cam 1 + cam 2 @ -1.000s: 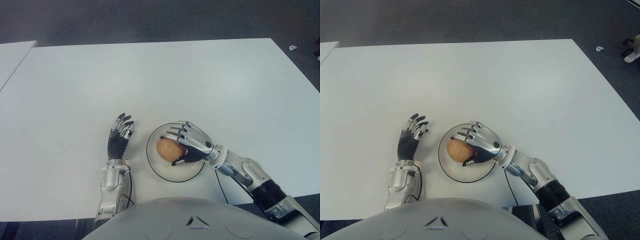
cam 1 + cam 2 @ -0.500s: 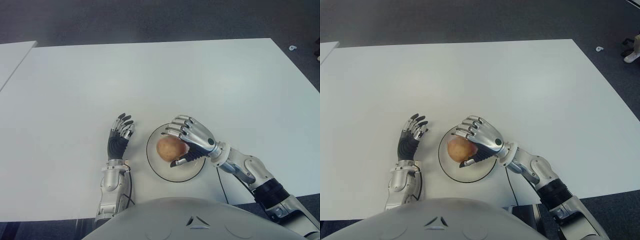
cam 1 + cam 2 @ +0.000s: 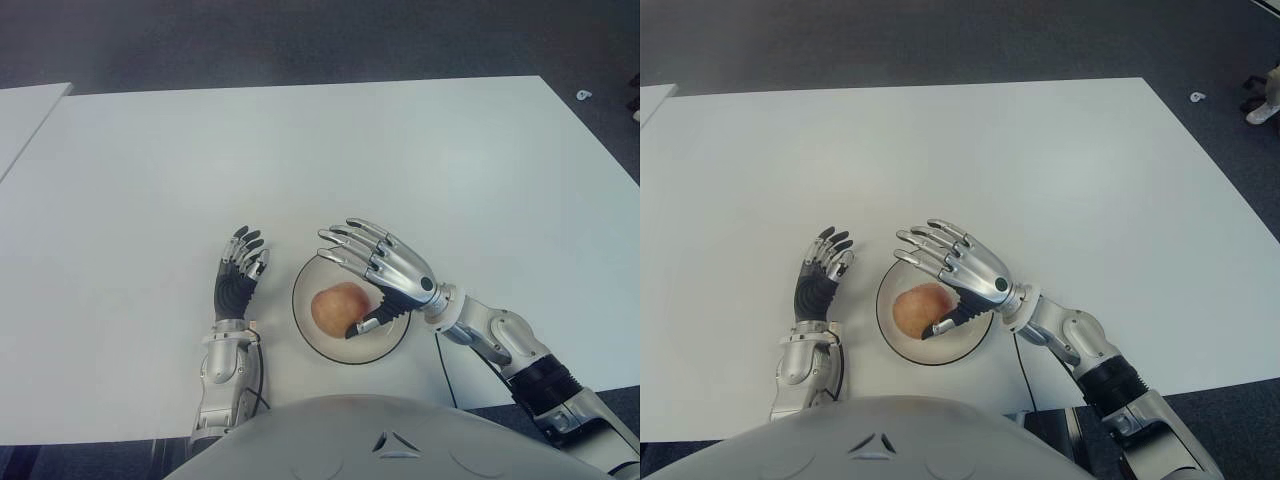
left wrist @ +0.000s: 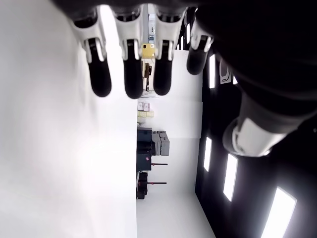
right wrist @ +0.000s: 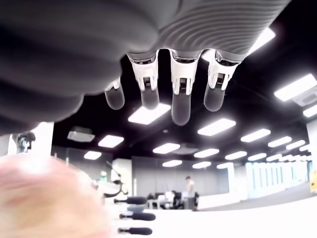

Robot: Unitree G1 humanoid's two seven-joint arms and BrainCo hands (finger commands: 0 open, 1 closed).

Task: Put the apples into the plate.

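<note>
A reddish-yellow apple (image 3: 337, 307) lies in the white plate (image 3: 388, 343) near the table's front edge. My right hand (image 3: 372, 268) hovers over the plate's far and right side, fingers spread and holding nothing; its thumb tip is next to the apple's right side. In the right wrist view the apple (image 5: 49, 198) is a blur close below the straightened fingers (image 5: 181, 101). My left hand (image 3: 240, 270) shows left of the plate, fingers relaxed and empty.
The white table (image 3: 300, 160) stretches far beyond the plate. A second white table's corner (image 3: 25, 105) shows at the far left. Dark floor lies past the far edge, with a small white object (image 3: 584, 95) at the right.
My right hand has let go of the apple and spread its fingers, lifting up and back. The apple now lies free in the plate. The left hand has not moved.
</note>
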